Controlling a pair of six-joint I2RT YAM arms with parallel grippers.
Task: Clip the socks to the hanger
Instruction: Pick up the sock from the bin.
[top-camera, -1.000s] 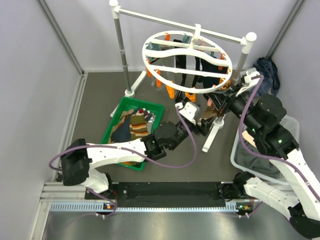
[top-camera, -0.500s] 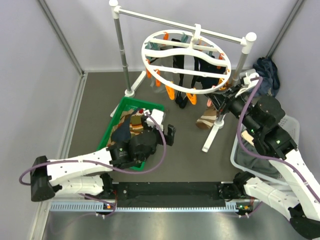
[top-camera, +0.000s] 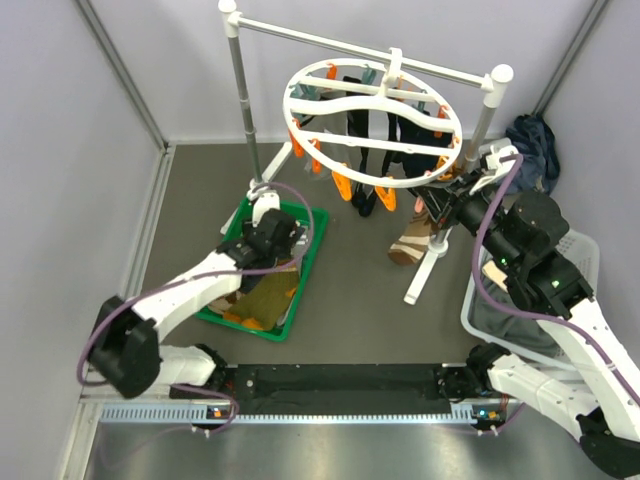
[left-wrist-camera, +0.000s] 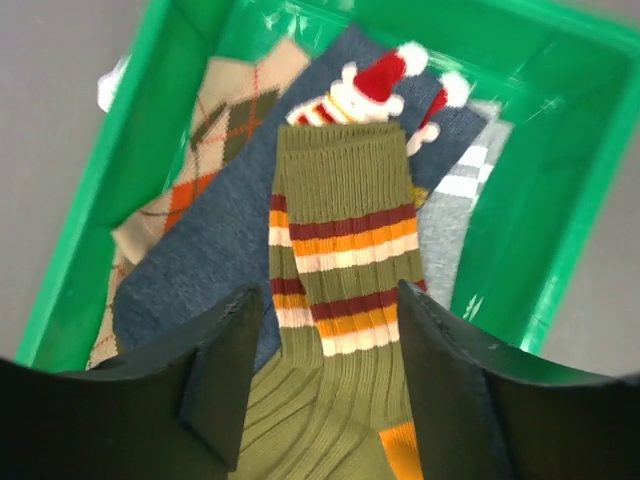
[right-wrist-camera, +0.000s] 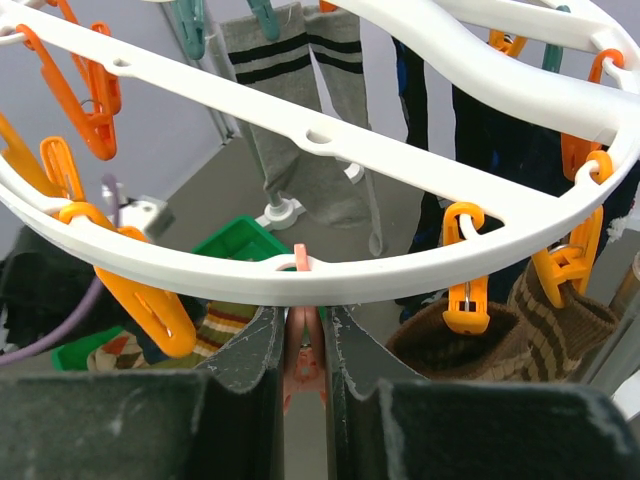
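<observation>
Hanger (right-wrist-camera: 400, 160): white plastic ring, curved crossbars, hung on rail (top-camera: 320, 38) at your counter's (top-camera: 190, 210) far side | hanging socks (right-wrist-camera: 300, 120): partly hidden by the hanger | green tray (left-wrist-camera: 570, 170): glossy, at least five socks | olive sock (left-wrist-camera: 340, 290): ribbed, striped, topmost | left claw (left-wrist-camera: 328, 300): spread above it | right claw (right-wrist-camera: 305, 320): pinching one salmon clip (right-wrist-camera: 303, 355) at the rim

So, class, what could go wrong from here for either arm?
The left gripper, jaws open, straddles the olive striped sock, which lies on a blue-grey sock in the green tray; closing might take both. The right gripper pinches a salmon clip on the hanger, hung by its hook; pushing may swing it.
</observation>
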